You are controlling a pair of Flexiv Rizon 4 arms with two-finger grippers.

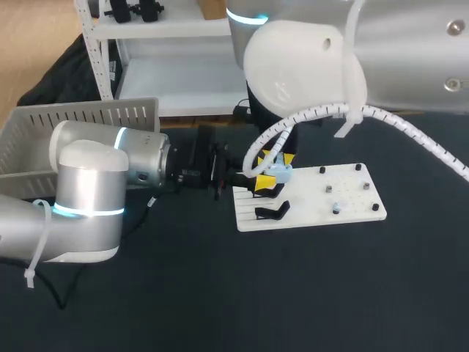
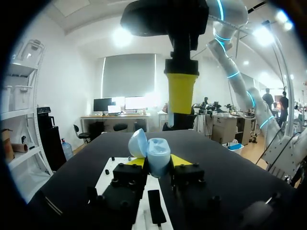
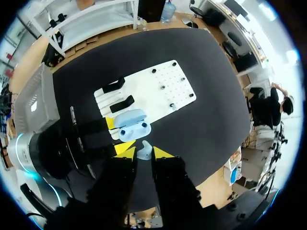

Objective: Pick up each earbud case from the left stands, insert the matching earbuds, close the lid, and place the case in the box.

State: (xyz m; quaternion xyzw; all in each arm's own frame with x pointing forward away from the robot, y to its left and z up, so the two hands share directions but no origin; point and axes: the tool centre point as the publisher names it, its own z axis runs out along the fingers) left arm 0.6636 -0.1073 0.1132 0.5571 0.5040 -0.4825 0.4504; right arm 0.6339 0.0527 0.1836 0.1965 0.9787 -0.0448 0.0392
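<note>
Head view: left gripper (image 1: 256, 183) holds the open earbud case (image 1: 279, 174) at the white stand board's (image 1: 315, 216) left edge, with the right gripper (image 1: 282, 158) directly above.
Left wrist view: jaws clamp the case, lid raised.
Right wrist view: narrow jaws pinch an earbud (image 3: 144, 152); the case lies just ahead, its long axis parallel to the fingertip line.
Writing: none legible.

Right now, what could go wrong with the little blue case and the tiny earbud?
1. The earbud pinched in the right hand is tiny; it might slip out or miss its hole in the earbud case.
2. The left hand holds the case only by its sides, so a push from above may tilt it.
3. The open lid could get bumped.
</note>
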